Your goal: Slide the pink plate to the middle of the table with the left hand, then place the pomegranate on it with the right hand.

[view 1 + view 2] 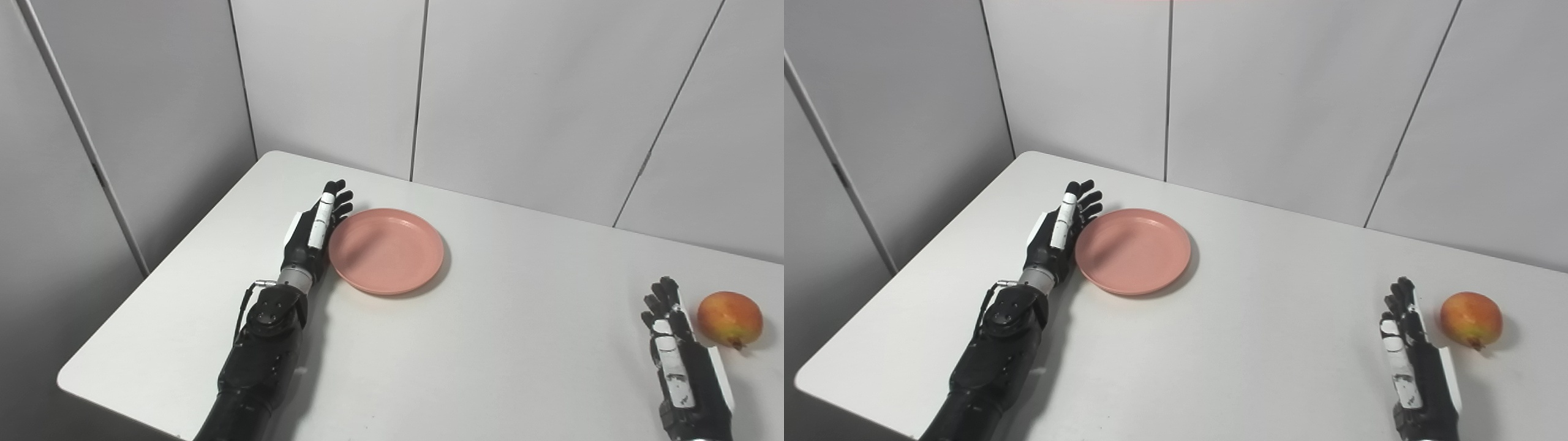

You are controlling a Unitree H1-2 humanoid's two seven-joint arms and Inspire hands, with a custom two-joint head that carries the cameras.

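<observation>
The left hand [313, 236] is lying on its side and empty, fingers extended, edge against the left rim of the pink plate [386, 250], which is sitting left of the table's [490, 343] middle. The right hand [677, 355], also spread and empty, is waiting just left of the pomegranate [730, 318].

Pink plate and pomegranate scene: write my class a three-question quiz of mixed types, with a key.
1. True or false: the pink plate is empty.
2. The pomegranate lies beside which hand? A) left B) right
3. Fill in: the left hand, fingers extended, rests against the plate's ____ edge.

Key:
1. True.
2. B; the right hand is next to it, holding nothing.
3. Left.
</observation>
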